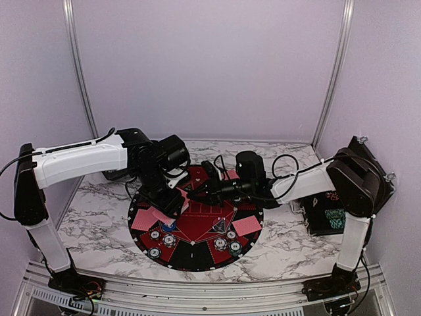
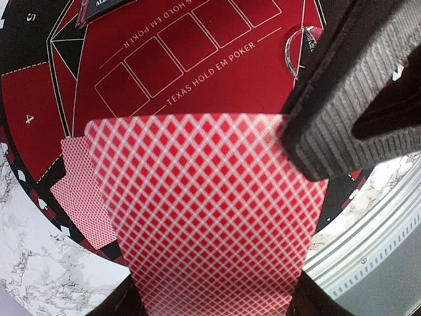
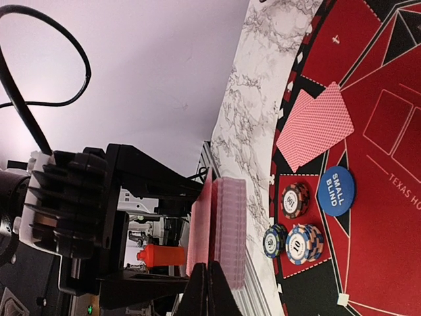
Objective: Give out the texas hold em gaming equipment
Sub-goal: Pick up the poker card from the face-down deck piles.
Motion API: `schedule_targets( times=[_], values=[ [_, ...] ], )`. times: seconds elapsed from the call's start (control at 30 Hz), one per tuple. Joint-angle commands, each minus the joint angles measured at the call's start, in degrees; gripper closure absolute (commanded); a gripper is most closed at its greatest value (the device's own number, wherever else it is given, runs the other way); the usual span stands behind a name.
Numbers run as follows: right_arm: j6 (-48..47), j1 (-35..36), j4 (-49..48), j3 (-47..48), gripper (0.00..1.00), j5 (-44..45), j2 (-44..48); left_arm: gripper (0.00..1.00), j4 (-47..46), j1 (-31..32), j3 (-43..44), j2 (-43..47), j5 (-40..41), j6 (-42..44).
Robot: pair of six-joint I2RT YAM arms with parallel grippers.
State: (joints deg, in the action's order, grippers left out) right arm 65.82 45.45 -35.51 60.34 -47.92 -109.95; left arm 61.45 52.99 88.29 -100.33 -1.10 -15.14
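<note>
The right gripper [image 3: 207,289] was shut tight. Its tips seemed to pinch the bottom edge of the front card [image 3: 199,224]. That card stood a little apart from the deck [image 3: 230,230] just behind it. I think this was so that one card alone could come away.

The deck stood up on its edge, right in front of the hand. The left gripper [image 1: 172,201] squeezed the deck from two sides and held it up off the mat. That was likely to help the right hand, because a thin card is hard to pick up when it lies flat.

Farther out, below the hand, lay the mat [image 3: 388,217]. Nearest the hand on it sat three small piles of poker chips [image 3: 302,243], close together in one red box by the mat's rim. The blue marker [image 3: 337,191] lay flat just beside them, a bit more toward the middle. It looked like that seat had been given its share.

Farther on again lay two cards [image 3: 316,125], face down, one partly over the other, so nobody could read them. Past the mat's rim was the bare table [image 3: 250,131].

My guess was that the pinched card was meant for a seat that had none.
</note>
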Motion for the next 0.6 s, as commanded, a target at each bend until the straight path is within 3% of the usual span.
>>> schedule_targets(
  times=[0.0, 0.57],
  values=[
    [0.6, -1.9, -2.1, -0.8, 1.00, -0.2, 0.4, 0.47, 1.6, 0.3, 0.9, 0.1, -0.2, 0.4],
    [0.4, -4.9, -2.1, -2.8, 1.00, 0.0, 2.5, 0.47, 1.6, 0.3, 0.5, 0.1, -0.3, 0.5]
  ],
)
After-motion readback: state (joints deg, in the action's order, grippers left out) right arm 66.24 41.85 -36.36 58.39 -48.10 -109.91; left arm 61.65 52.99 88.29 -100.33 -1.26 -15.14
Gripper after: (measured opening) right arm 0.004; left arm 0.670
